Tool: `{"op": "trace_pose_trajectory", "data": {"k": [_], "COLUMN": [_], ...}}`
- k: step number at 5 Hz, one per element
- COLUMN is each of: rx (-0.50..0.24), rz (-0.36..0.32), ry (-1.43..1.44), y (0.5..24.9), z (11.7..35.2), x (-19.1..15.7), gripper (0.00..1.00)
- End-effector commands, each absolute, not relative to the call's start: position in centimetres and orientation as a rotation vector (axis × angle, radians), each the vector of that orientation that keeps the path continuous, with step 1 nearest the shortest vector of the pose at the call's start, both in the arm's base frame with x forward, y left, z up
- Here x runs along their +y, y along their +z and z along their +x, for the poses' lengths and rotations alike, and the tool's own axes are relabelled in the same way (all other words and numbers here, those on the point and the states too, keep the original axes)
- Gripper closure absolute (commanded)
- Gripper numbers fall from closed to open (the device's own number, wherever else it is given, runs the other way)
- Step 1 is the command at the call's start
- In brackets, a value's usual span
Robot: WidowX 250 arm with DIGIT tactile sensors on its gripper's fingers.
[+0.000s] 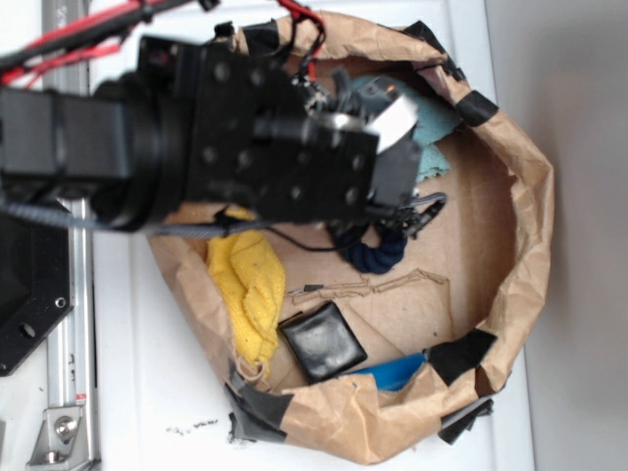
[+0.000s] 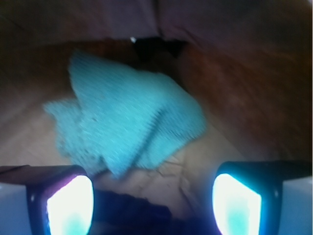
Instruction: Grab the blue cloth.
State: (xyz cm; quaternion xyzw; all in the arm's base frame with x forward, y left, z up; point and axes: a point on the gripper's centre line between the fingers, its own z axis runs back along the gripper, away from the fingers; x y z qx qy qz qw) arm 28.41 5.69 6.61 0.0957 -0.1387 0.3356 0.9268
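The blue cloth (image 1: 434, 137) is a pale teal terry cloth lying rumpled on the brown paper floor at the far right of the paper basin, partly hidden by the arm. In the wrist view the cloth (image 2: 127, 122) lies spread just ahead of the fingertips, untouched. My gripper (image 1: 397, 162) hangs over the basin beside the cloth. In the wrist view my gripper (image 2: 152, 188) is open wide and empty, with both pale finger pads (image 2: 71, 205) at the lower corners.
A dark navy rope (image 1: 378, 247) lies under the gripper, and it also shows in the wrist view (image 2: 146, 213). A yellow cloth (image 1: 250, 285), a black square item (image 1: 322, 340) and a bright blue item (image 1: 397, 371) lie nearer. Crumpled paper walls (image 1: 525, 245) ring the basin.
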Motion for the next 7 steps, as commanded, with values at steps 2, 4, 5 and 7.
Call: {"op": "trace_pose_trajectory", "data": {"k": [2, 4, 5, 7], "rx": [-0.231, -0.198, -0.226, -0.252], "rz": [0.055, 0.044, 0.061, 0.023], "ry": [0.651, 0.610, 0.512, 0.080], "y": [3.5, 2.7, 4.3, 10.4], "z": [33.5, 33.2, 32.9, 31.6], "x": [9.1, 10.5, 10.9, 6.5], "gripper": [0.00, 1.00, 1.00, 1.00]}}
